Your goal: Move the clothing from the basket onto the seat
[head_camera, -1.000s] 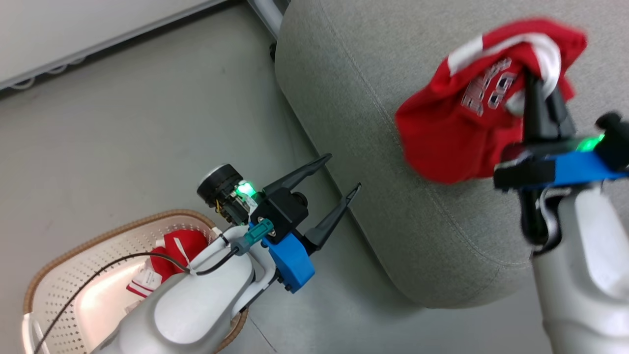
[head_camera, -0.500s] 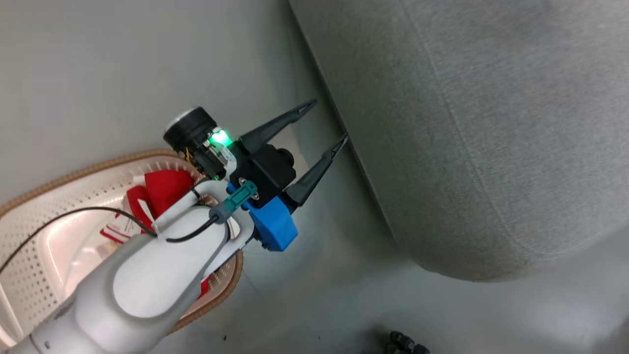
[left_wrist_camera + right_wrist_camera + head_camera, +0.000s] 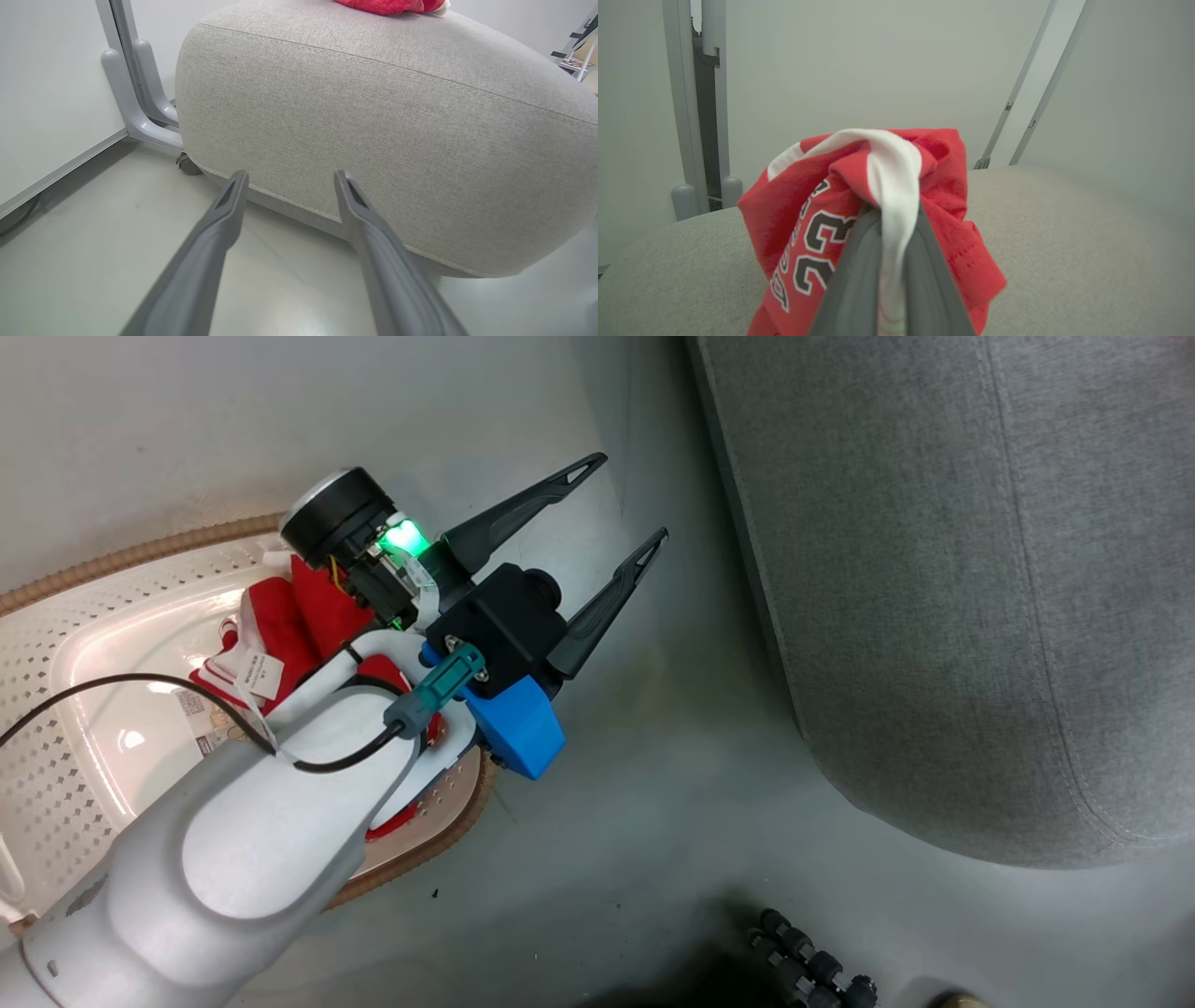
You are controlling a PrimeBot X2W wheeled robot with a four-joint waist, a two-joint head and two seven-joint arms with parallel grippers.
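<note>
One tagged garment [image 3: 271,621] in basket [image 3: 121,556]; one jersey [image 3: 803,205] clamped in right claw [image 3: 896,214] over seat [image 3: 1064,256]; left claw [image 3: 630,495] spread.

On red jersey [image 3: 784,210]: number "23", black digits with white outline, on crumpled front (cloth bunched, digits tilted and partly folded). Beside digits, row of further black white-edged letters along crease; too creased to read. On red garment [image 3: 275,616] in basket [image 3: 140,555]: white tag [image 3: 260,674] with lines of small dark print, second tag [image 3: 194,702] lower down with print too; both too small and blurred to read.
</note>
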